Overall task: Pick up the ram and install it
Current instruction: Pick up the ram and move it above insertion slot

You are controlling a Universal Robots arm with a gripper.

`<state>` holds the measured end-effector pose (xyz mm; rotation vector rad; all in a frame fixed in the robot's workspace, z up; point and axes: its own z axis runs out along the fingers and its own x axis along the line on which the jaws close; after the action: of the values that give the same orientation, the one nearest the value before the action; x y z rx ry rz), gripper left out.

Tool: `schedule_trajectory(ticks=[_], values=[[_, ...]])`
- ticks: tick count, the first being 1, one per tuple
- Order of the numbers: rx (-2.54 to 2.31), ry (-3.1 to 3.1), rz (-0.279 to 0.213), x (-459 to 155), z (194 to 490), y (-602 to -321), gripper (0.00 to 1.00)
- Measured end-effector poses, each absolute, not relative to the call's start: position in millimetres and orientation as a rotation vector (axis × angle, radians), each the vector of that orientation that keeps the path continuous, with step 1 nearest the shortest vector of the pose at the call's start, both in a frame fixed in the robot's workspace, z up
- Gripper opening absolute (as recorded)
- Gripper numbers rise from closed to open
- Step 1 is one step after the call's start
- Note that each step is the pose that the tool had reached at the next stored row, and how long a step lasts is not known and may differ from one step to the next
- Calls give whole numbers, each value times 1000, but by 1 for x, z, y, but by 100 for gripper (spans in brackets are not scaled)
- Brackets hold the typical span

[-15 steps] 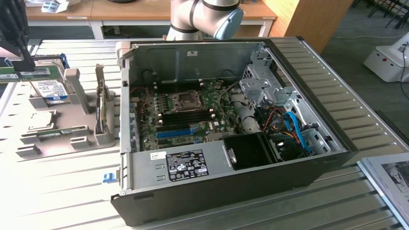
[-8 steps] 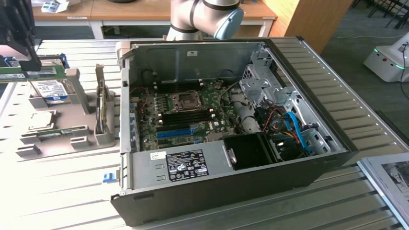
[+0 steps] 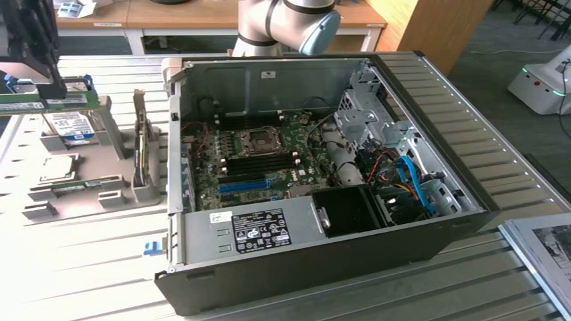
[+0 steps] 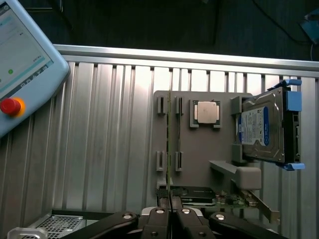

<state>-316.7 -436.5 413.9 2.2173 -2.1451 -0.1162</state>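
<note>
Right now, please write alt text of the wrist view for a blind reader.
The gripper is shut on the ram, seen edge-on, over a grey holder with a square chip and a hard drive, on a metal table.

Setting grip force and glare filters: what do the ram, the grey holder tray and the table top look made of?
The ram: green circuit board, matte, likely fibreglass laminate.
The holder tray: uniform dull grey with moulded slots, probably plastic.
The table top: ribbed slats with a bright sheen, likely bare aluminium.
</note>
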Motion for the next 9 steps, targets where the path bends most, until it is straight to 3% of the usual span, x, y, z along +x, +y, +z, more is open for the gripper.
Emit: schedule_trajectory(ticks=[9], values=[[2217, -2145, -116, -305, 414, -436, 11]])
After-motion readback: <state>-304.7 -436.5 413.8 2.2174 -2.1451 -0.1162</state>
